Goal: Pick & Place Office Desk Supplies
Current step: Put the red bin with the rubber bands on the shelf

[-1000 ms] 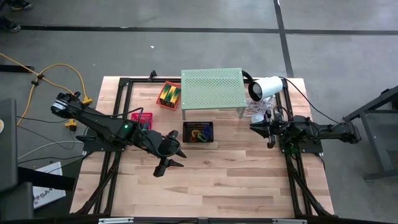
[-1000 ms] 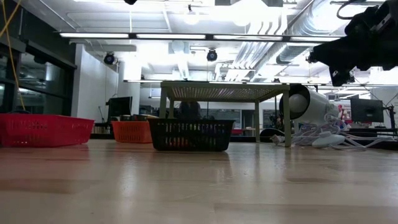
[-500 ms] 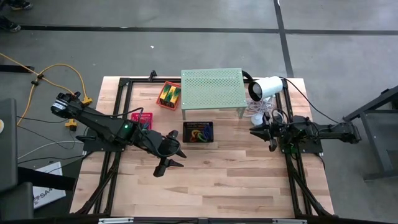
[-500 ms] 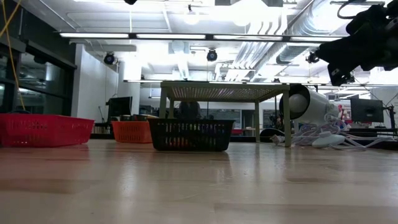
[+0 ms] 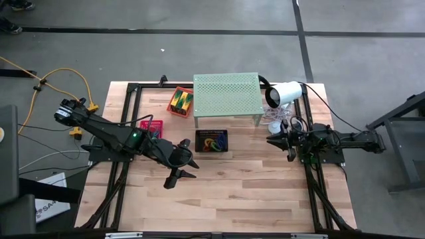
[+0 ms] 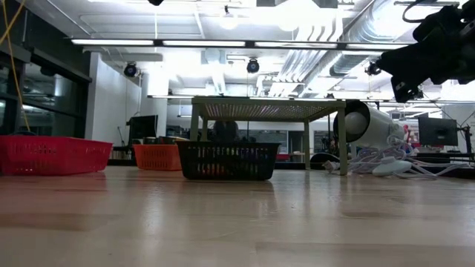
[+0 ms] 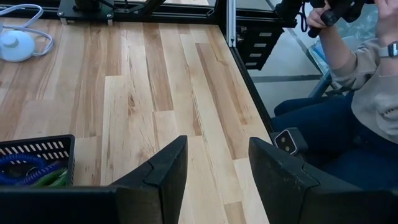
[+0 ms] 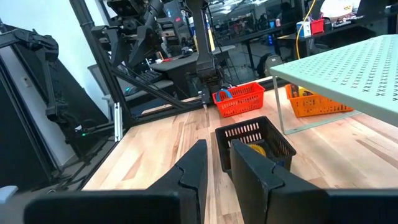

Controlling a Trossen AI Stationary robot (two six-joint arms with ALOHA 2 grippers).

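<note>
The black basket [image 5: 211, 141] stands mid-table and holds coloured loops [image 5: 212, 143]; blue and green ones [image 7: 31, 175] show in the left wrist view. An orange basket [image 5: 180, 101] at the far left holds yellow-and-green wedges [image 5: 179, 101]. A red basket [image 5: 151, 126] stands nearer the left arm. My left gripper [image 5: 181, 179] hangs open above bare table, near-left of the black basket, with nothing between its fingers [image 7: 168, 168]. My right gripper [image 5: 271, 138] is raised at the table's right side and points toward the black basket [image 8: 255, 140]. It stands narrowly open and holds nothing.
The pale-green perforated shelf [image 5: 227, 95] stands on legs at the far middle, with the white lamp-like device [image 5: 283, 93] and its cables at the far right. A person [image 7: 354, 93] sits beyond the table's edge. Bare wood [image 5: 232, 199] fills the near half.
My right gripper has turned slightly at the wrist without leaving its place.
</note>
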